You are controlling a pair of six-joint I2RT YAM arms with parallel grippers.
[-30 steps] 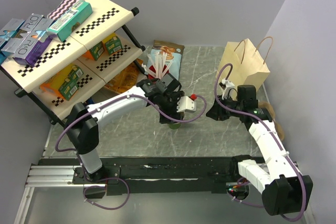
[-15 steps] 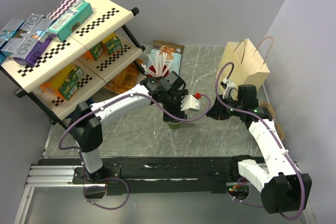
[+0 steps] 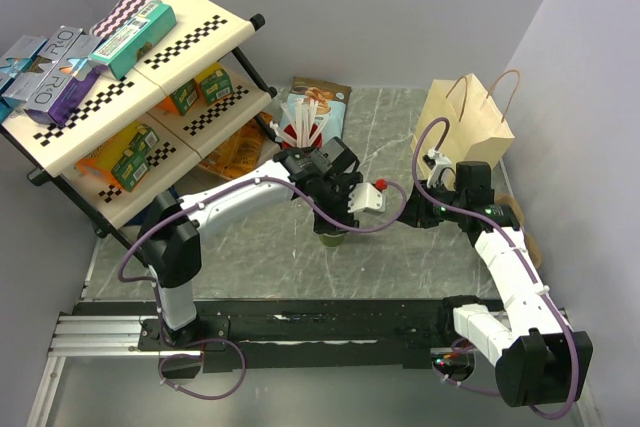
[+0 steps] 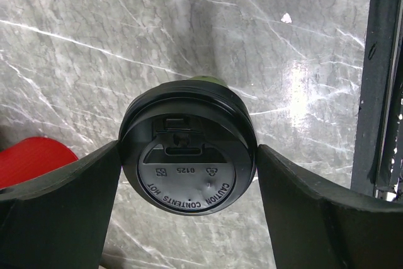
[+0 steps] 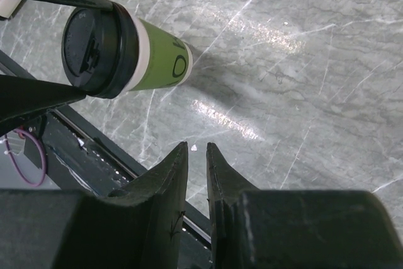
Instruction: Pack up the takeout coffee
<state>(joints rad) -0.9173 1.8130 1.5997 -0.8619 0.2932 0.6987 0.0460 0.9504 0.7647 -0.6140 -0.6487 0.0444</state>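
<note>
Gripping the takeout coffee [image 3: 333,238] mid-tabletop, ready for bagging.

Top view: the left gripper [image 3: 340,215] clamps the cup; the paper bag [image 3: 466,129] waits at two o'clock on the grey marble tabletop [image 3: 250,247].
Left wrist: fingers [image 4: 56,200] pinch the black lid [image 4: 187,160].
Right wrist: right gripper [image 5: 196,155] nearly pressed together, empty, cup at ten o'clock.

Left gripper [image 4: 187,155] fingers clasp coffee lid [image 4: 187,157]

Even bright light, glare streaks on marble table [image 5: 252,26], perhaps overhead.
</note>
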